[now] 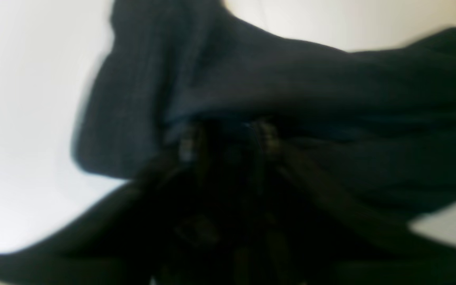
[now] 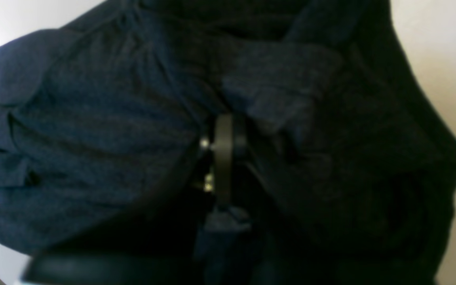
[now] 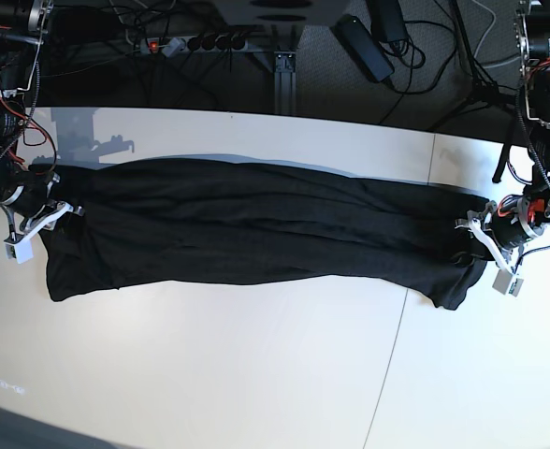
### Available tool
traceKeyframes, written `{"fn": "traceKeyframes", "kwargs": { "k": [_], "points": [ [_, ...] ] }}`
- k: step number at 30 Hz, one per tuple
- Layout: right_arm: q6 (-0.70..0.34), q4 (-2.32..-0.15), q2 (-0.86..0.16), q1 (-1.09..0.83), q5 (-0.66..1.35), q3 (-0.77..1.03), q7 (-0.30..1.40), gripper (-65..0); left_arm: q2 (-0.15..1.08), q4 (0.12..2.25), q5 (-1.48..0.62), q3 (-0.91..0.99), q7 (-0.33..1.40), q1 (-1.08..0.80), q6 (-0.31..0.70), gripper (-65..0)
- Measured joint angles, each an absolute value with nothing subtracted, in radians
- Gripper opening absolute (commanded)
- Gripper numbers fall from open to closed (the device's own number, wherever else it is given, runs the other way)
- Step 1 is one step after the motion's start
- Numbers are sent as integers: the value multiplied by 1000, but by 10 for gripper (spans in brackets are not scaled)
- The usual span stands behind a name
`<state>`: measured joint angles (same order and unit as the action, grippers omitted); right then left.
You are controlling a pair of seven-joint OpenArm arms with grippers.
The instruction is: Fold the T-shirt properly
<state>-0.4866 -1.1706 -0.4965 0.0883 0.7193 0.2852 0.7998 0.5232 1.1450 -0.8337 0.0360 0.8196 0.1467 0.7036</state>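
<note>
- Right wrist view: right gripper (image 2: 225, 130) sits deep in bunched dark cloth of the T-shirt (image 2: 105, 130). The jaws are pressed together, with a tuft of fabric showing at the finger base, so it reads as pinching the shirt's edge.
- Left wrist view: badly blurred. Left gripper (image 1: 228, 136) is half buried under a drooping fold of the T-shirt (image 1: 275, 79). Two finger shapes seem to stand apart, but I cannot tell for sure whether they are spread or clamped on cloth.
- Base view: the T-shirt (image 3: 256, 224) lies as one long band across the white table (image 3: 256, 374), stretched between the two arms. Right gripper (image 3: 43, 217) is at one end and left gripper (image 3: 485, 245) at the other.
- The band looks doubled lengthwise already. The near edge is wavy, and the end by the left gripper hangs into a loose corner.
- Step in hand, my read: end of a lengthwise fold — cloth laid down and pulled taut, with release starting on the left side.
- Next move calls for both ends set flat and let go without dragging cloth back. Then re-grip for the crosswise fold — bringing one end over the other.
- Risk: cloth snagging on the fingers on the way out and rumpling that loose corner.
- Far side: cables and a power strip (image 3: 195, 42) beyond the table, not in play.
</note>
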Motion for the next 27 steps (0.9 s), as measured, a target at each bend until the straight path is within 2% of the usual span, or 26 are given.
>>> {"fn": "traceKeyframes", "kwargs": {
  "k": [5,10,15,19,27],
  "points": [
    [-486,-1172,-499,89,713,264,794,-650,572,1298,-910,91,883,150,700,-353],
    [-486,-1171,-498,89,703,264,793,-650,581,1313,-911,191,875,150,699,-353],
    [-486,-1171,-498,89,702,264,792,-650,578,1182,-912,216,850,150,699,-352],
    [-486,-1171,-499,89,702,264,792,-650,576,1026,-925,216,823,150,694,-292],
    [-486,-1171,-498,89,699,263,796,-650,580,847,-1103,221,857,164,690,-259]
  ]
}}
